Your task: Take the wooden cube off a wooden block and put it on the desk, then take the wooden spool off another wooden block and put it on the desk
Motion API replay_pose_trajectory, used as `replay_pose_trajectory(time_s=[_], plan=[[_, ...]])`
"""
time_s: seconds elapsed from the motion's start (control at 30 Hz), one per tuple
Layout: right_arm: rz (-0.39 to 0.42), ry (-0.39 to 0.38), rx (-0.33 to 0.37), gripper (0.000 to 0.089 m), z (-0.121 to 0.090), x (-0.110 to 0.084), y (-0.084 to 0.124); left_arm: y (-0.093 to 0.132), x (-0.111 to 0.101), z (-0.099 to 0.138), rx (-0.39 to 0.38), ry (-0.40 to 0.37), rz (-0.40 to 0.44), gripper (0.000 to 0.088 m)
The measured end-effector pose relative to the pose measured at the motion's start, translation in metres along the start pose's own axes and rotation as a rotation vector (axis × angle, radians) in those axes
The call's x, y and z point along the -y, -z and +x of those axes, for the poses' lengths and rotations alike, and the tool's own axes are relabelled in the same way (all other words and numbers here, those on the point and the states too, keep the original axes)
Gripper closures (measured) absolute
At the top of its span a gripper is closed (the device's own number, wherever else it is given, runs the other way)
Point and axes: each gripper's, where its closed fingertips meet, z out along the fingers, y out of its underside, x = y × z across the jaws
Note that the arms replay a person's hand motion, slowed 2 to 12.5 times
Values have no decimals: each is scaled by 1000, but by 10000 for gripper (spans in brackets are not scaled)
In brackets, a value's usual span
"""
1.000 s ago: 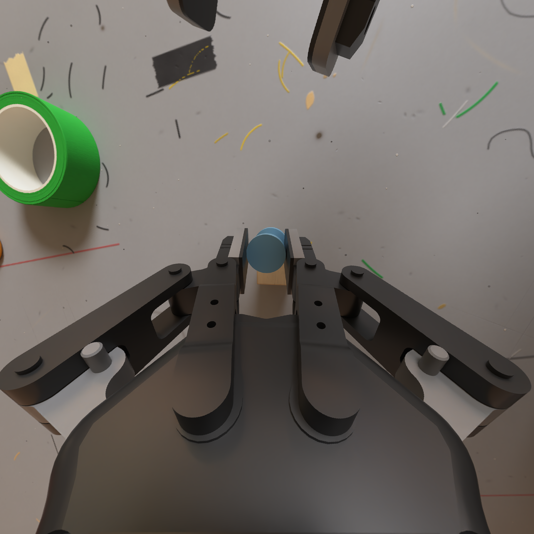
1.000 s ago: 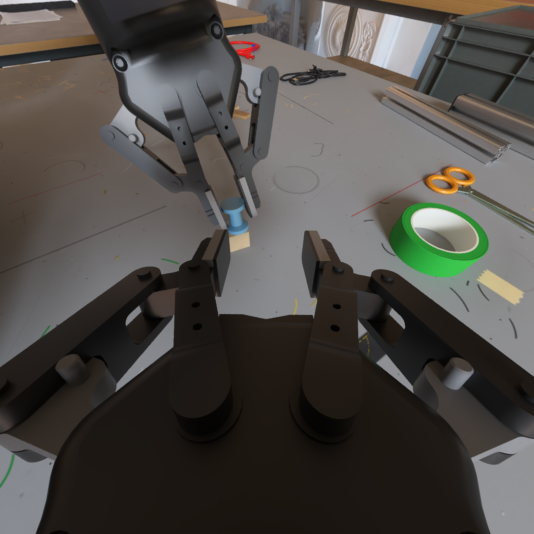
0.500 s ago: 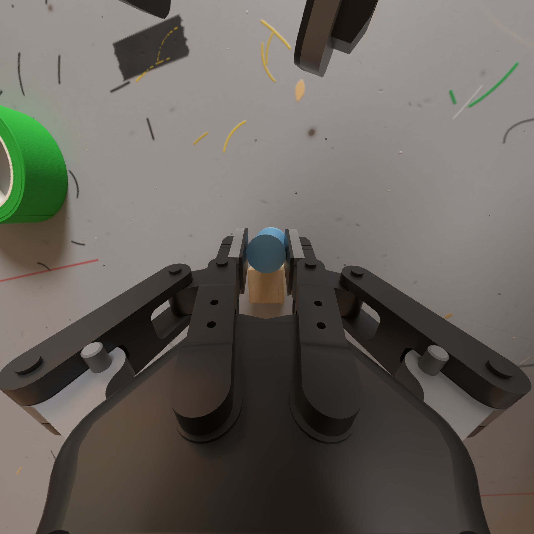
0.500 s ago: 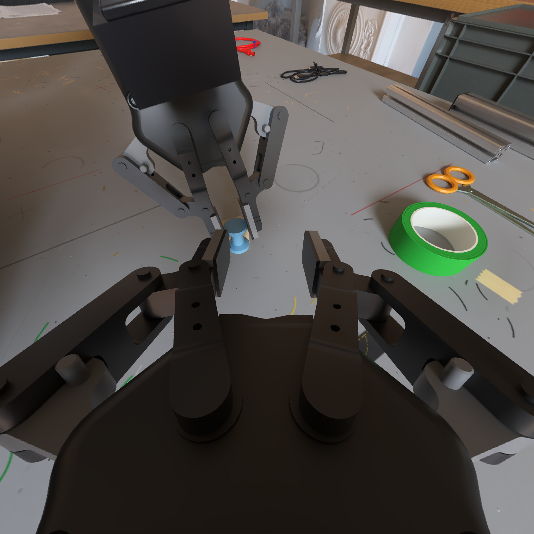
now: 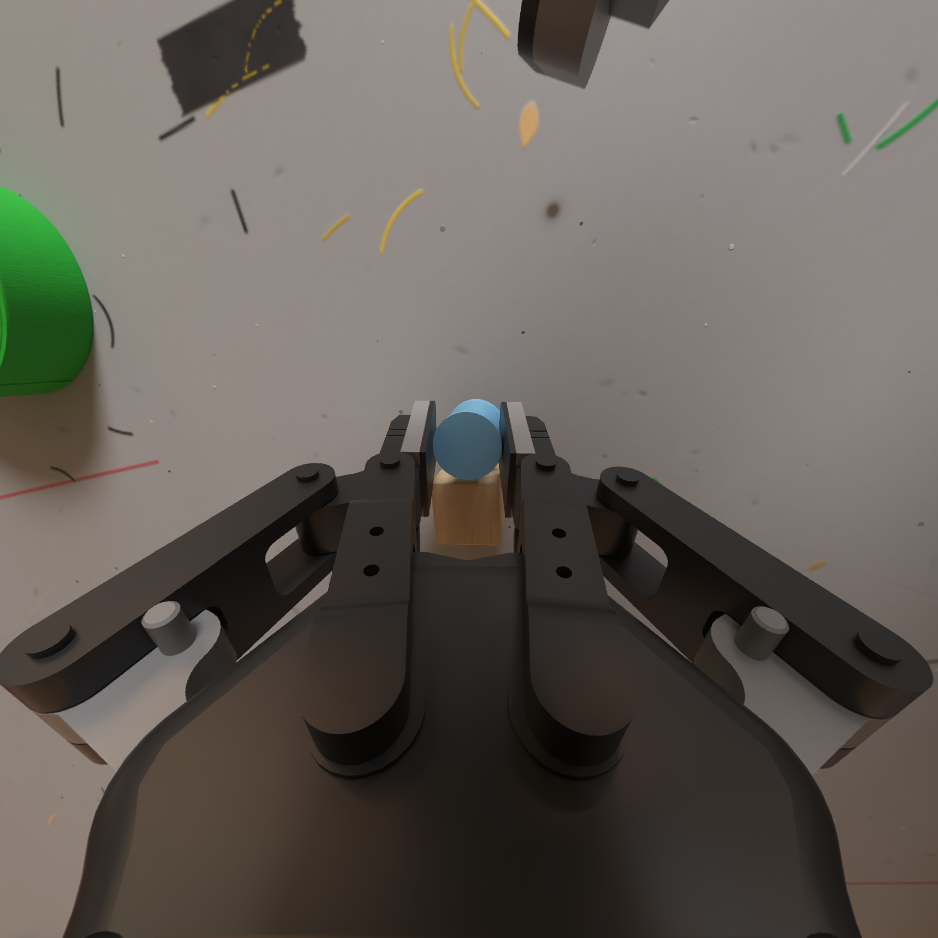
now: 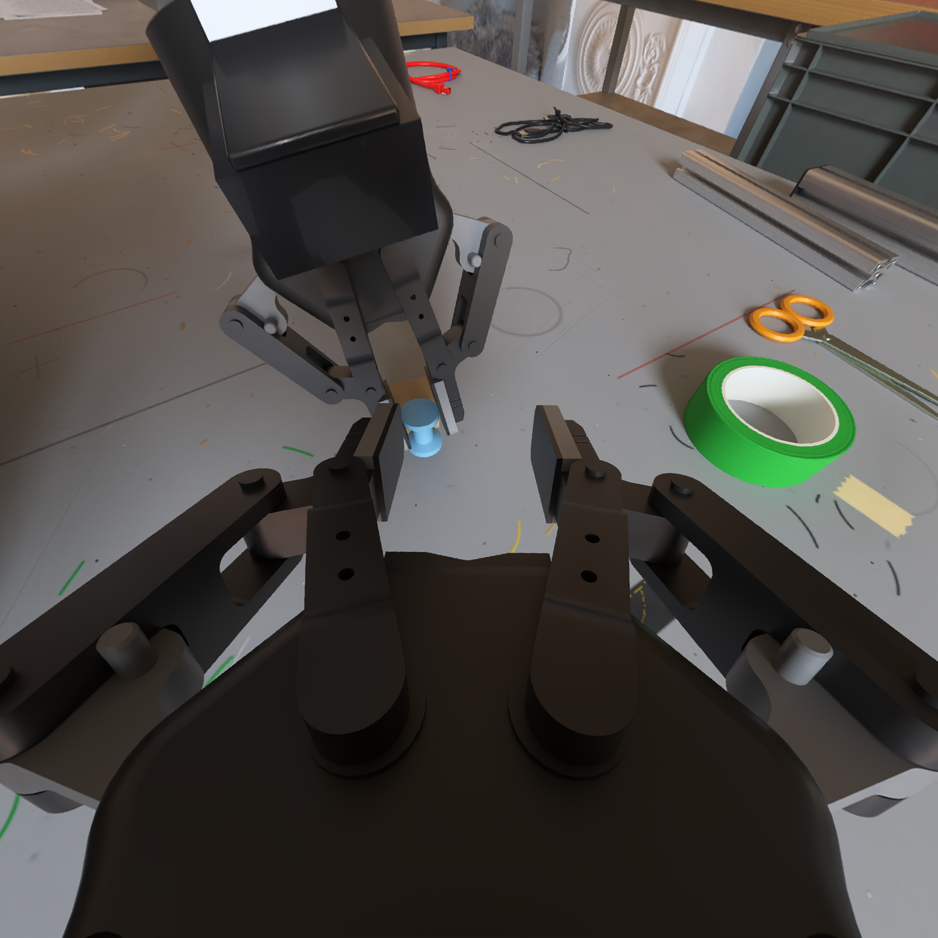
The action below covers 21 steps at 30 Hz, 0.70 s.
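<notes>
- The left gripper has its jaws clamped on the blue wooden spool, carried clear of the wooden block; whether it is touching the desk is unclear.
- The right gripper hangs with its jaws wide and empty.
- The green tape roll and orange-handled scissors lie to the right; no legible writing shows.

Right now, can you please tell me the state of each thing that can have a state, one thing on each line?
left gripper: shut on the blue spool
blue spool: gripped by its narrow middle, held clear of the block
wooden block: on the desk, nothing on it
right gripper: open, holding nothing
green tape roll: lying flat on the desk
orange scissors: lying flat; whether the blades are shut cannot be told
</notes>
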Motion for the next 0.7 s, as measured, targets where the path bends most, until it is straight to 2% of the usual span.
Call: replay_pose_trajectory(time_s=[0.6,0.7], plan=[[4,2,-1,432,0,1,1,-8,-10,0,18,-1,-35,658],[5,0,-2,432,0,1,1,-7,-11,-1,27,3,-34,616]])
